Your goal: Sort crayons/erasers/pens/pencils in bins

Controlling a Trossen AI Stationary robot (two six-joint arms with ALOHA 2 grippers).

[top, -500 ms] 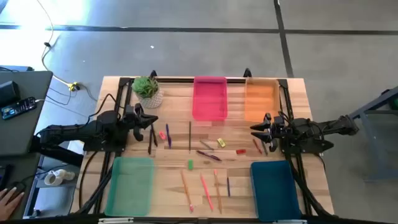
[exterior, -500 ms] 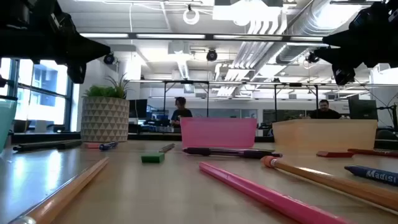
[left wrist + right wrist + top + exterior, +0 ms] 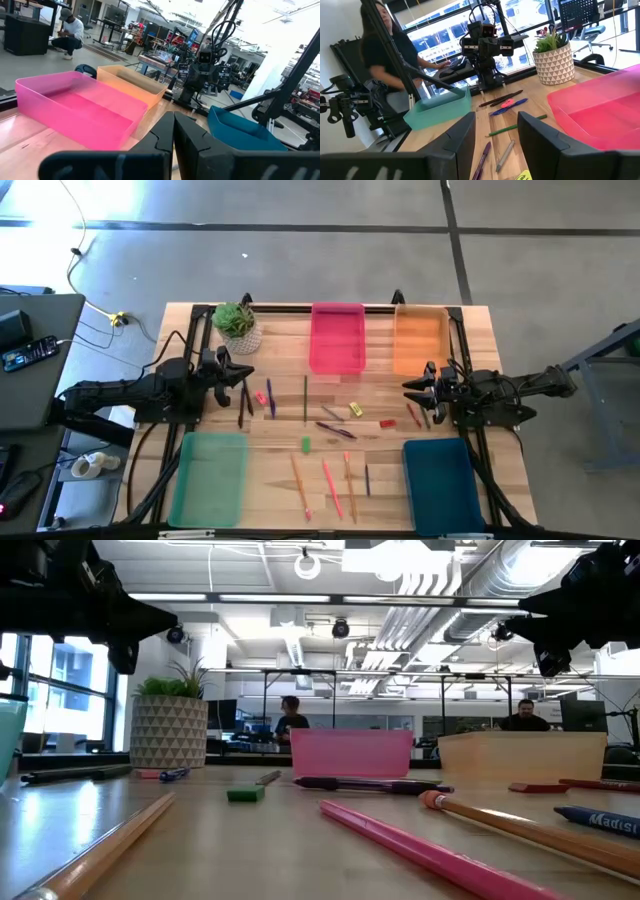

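We saw nothing sorted yet: pencils (image 3: 327,485) lay loose at lower centre of the overhead frame, pens (image 3: 336,429) and erasers (image 3: 306,444) mid-table, crayons (image 3: 413,415) just beside the right gripper (image 3: 410,391), and all four bins (image 3: 336,338) looked empty. The left gripper (image 3: 243,373) hovered at centre-left with its fingers pressed together; the right one waited at centre-right, fingers parted, holding nothing. We judged the first pick best made by the right arm on the nearby crayons: line the fingers across the stick, come straight down, and close at its middle so it would not roll into its neighbours.
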